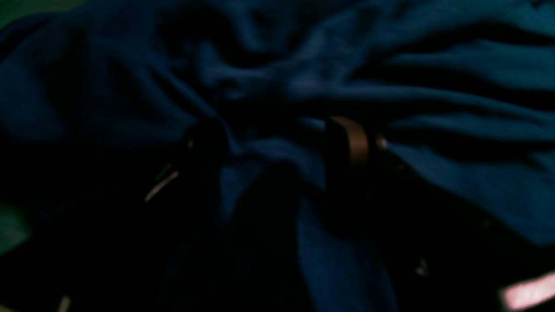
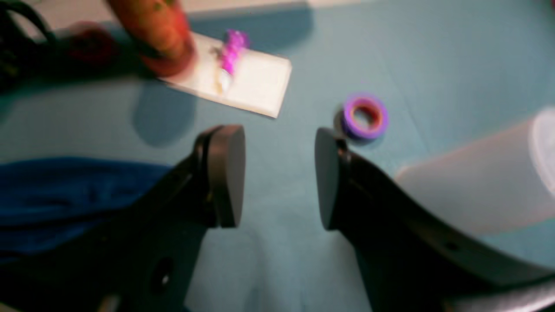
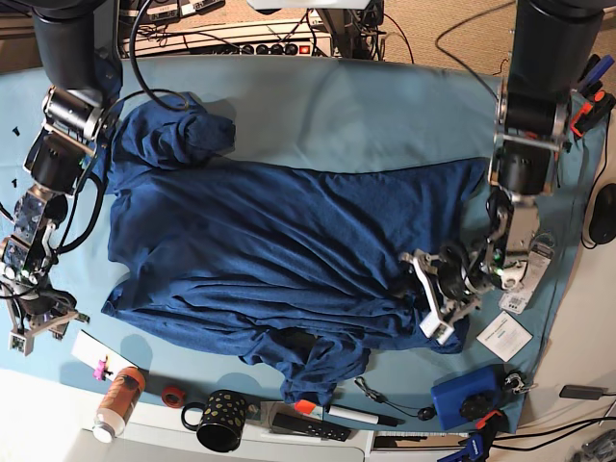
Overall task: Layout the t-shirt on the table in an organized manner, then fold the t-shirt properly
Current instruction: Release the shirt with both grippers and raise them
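- Right now we are in the laying-out step: the large dark navy-blue heathered t-shirt [image 3: 279, 260] lies spread but heavily wrinkled across the middle of the desk [image 3: 385, 115], a wide surface under a smooth light teal cloth, with one sleeve bunched toward the far edge and another part rumpled at the near edge.
- Our left gripper [image 3: 438, 294] sits low on the shirt's hem; its wrist view shows the fingers [image 1: 351, 143] spread apart with folds of dark cloth between them, released and not yet pinching, as far as the dim picture lets us judge.
- Our right gripper [image 2: 279, 173] hangs over bare teal cloth at the opposite short edge, fingers apart and empty, the shirt's blue edge just beside it.
- Next, we judge, each gripper needs a firm pinch on an edge of the shirt, then an outward pull toward the short edges to flatten the creases before any fold.
- Hard to make out: the left wrist view is very dark and blurred, so contact with the cloth is uncertain.
- Blurred too are the small purple tape roll [image 2: 364, 116] and flat white card [image 2: 247, 82] near the right gripper; the collar we cannot find.
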Robot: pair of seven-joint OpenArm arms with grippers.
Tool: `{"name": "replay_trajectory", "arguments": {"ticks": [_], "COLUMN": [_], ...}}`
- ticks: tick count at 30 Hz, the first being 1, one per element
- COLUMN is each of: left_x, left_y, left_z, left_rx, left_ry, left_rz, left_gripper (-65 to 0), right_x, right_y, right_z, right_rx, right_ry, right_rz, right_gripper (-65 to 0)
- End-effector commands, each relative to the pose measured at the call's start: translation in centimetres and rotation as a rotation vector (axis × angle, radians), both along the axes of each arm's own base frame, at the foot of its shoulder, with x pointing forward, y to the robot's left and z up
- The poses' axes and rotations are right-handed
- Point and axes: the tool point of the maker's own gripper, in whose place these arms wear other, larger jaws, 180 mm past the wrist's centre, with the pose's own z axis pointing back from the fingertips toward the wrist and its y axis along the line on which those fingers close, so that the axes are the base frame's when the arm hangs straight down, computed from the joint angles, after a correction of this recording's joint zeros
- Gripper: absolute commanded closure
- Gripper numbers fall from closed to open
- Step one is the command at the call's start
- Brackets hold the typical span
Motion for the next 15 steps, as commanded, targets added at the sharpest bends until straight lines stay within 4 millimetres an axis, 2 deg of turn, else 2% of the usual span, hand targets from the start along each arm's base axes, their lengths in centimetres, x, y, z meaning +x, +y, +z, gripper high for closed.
{"name": "replay_trajectory", "arguments": {"ticks": [1,8,15], "left_x": [1.3,-1.4,-5.0], "left_y": [-0.3,-2.3,-4.5], "left_z": [2.7,3.1,4.0], "left_rx": [-0.02,-0.008,-0.02], "left_ry": [-0.073,-0.094,-0.128], "left_rz": [-0.011,-0.077,-0.147], "left_gripper": [-36.6,-36.5,-36.5], "right_x": [0.3,-1.6,-3.1], "right_y": [-1.0,0.4,1.8], "right_z": [3.8,7.0,7.8], "right_rx": [-0.049,-0.14,-0.182], "right_ry": [-0.088,-0.138,-0.146], "right_rz": [-0.01,0.018,0.047], "right_gripper": [-26.2,-26.2,-26.2]}}
